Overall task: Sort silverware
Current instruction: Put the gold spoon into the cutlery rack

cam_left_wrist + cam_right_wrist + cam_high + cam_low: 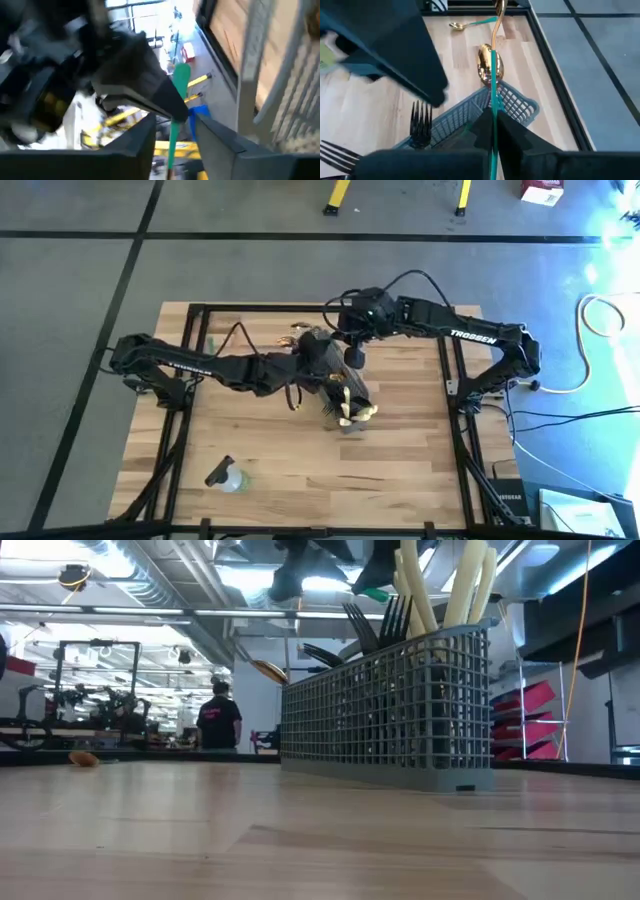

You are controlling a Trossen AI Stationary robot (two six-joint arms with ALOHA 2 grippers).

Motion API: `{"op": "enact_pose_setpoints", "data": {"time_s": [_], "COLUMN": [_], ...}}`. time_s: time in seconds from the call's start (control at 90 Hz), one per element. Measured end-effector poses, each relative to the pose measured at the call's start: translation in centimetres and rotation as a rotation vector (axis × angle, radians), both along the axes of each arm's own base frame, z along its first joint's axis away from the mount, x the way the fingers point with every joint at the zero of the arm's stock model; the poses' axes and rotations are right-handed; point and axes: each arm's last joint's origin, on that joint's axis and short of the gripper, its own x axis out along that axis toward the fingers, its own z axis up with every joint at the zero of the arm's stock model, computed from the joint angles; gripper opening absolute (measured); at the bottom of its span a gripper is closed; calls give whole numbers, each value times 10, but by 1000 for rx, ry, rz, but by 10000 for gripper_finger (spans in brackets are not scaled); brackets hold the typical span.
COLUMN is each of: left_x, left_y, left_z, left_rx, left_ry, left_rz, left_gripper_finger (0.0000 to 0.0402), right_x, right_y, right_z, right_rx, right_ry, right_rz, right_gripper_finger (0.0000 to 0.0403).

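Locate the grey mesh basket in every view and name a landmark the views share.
High view: basket at table centre, under both arms.
Low view: basket right of centre, utensils standing in it.
Left wrist view: mesh at the right edge.
Right wrist view: lower centre.
Shared landmark: black forks.

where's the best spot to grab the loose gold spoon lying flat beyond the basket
Probably the spoon by its green handle, mid-length, pincer coming straight down with fingers across it: it lies flat on the table, and the handle is slim and straight, while the gold bowl is rounded.
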Motion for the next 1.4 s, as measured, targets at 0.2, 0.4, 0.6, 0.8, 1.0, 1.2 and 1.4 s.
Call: {"op": "enact_pose_setpoints", "data": {"time_s": [0.2, 0.4, 0.6, 0.8, 1.0, 1.2, 1.4], "left_x": [-3, -4, 2, 3, -8, -21, -12], "left_y": [-10, -15, 1, 21, 45, 63, 70], "left_z": [-2, -9, -5, 3, -18, -23, -27], "left_rx": [-390, -702, -968, -1167, -1344, -1540, -1569], "left_ry": [-308, -458, -553, -693, -802, -956, -969], "left_rz": [65, 77, -22, -248, -344, -595, -555], "left_gripper_finger": [153, 132, 113, 104, 103, 103, 103], "right_x": [-4, -25, -54, -89, -117, -106, -87], "right_y": [-11, -23, -12, 11, 23, 21, 15], "right_z": [0, -20, -21, -40, -55, -72, -82], "right_rx": [0, 48, 77, 60, 6, 39, 40], "right_ry": [-24, -101, -370, -518, -724, -714, -728], "right_rz": [-85, -132, -76, 26, 65, 94, 105], "right_gripper_finger": [0, 0, 0, 0, 0, 0, 0]}}
